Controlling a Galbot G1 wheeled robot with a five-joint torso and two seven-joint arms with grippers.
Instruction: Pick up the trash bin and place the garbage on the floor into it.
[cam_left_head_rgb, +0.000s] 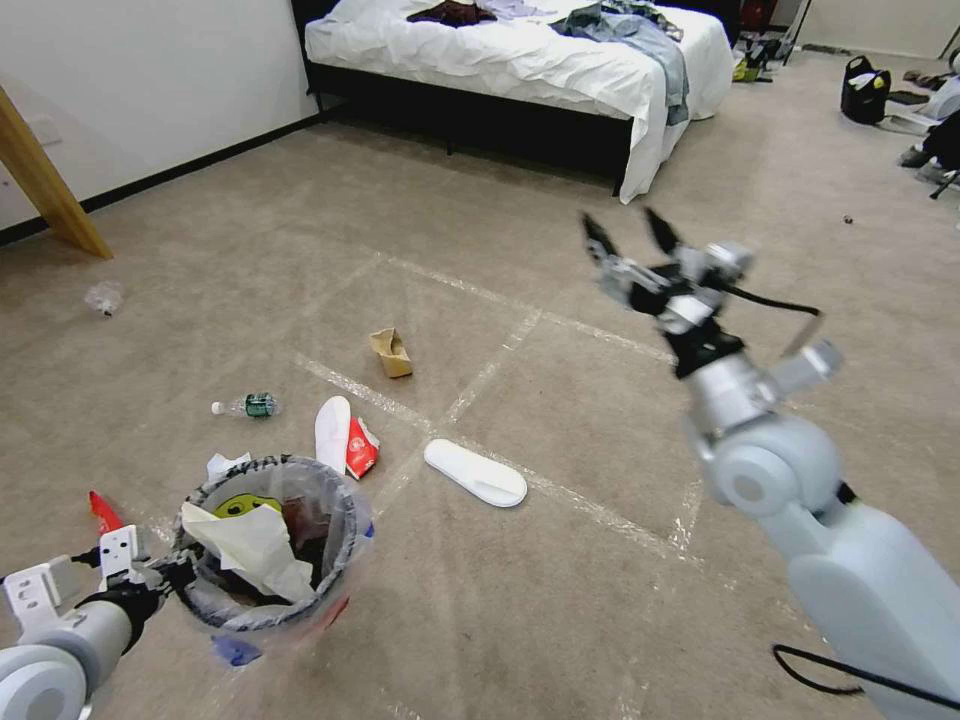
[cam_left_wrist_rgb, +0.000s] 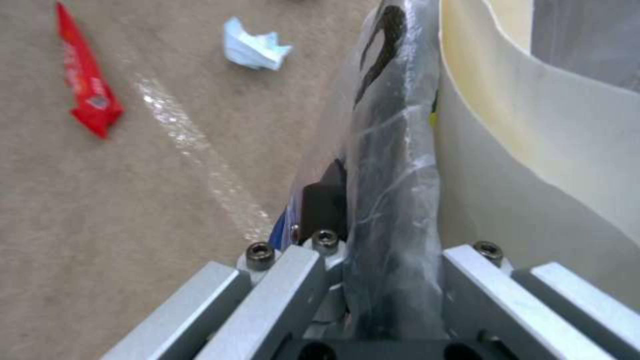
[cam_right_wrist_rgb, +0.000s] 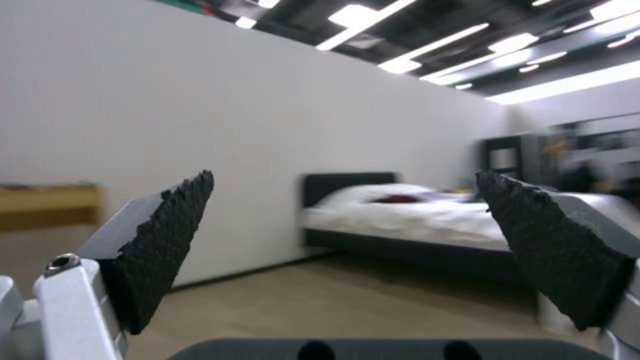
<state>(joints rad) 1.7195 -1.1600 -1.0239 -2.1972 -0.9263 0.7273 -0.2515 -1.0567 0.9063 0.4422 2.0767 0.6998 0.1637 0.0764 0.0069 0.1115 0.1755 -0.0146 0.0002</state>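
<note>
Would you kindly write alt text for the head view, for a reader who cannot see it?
The left hand grips the rim of the bin, already holding paper, above a carpet littered with slipper soles, a bottle and wrappers. The right hand is raised, open, toward a bed.

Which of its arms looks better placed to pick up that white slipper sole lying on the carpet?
Probably the right. The right gripper hangs free above the carpet, jaws open and empty, while the left gripper is clamped on the trash bin rim. The slipper sole lies between them.
</note>
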